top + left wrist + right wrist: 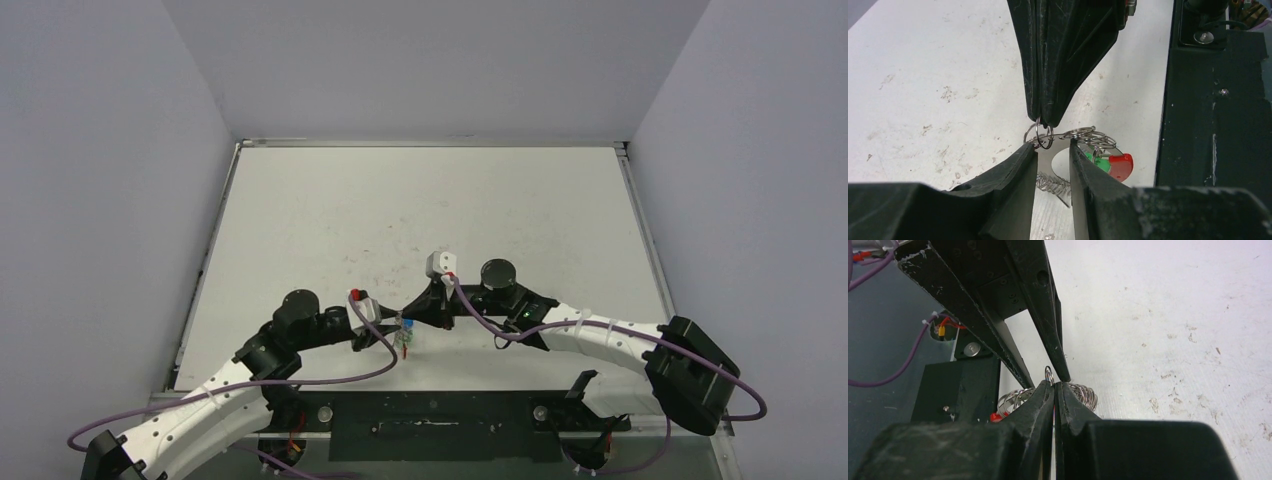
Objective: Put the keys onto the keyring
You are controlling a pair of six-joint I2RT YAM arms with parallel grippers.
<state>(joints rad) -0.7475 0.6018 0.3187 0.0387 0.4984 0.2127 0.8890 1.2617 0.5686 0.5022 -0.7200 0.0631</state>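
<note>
The keyring (1088,134) is a silvery coil with a red-headed key on it. It hangs well above the table near the front edge. My right gripper (1054,384) is shut on its end loops, and coil (1083,396) shows on both sides of the pads. One of the keys, with a green head (1098,162), hangs on the coil beside the red one (405,340). My left gripper (1053,145) faces the right one tip to tip. Its jaws stand narrowly apart, with a flat silver piece (1048,160) showing in the gap. Whether they touch it is unclear.
The black base plate (1213,125) with its screws runs along the near table edge, close beside the keyring. Purple cables (330,380) loop over both arms. The white table (420,200) stretches back to grey walls on three sides.
</note>
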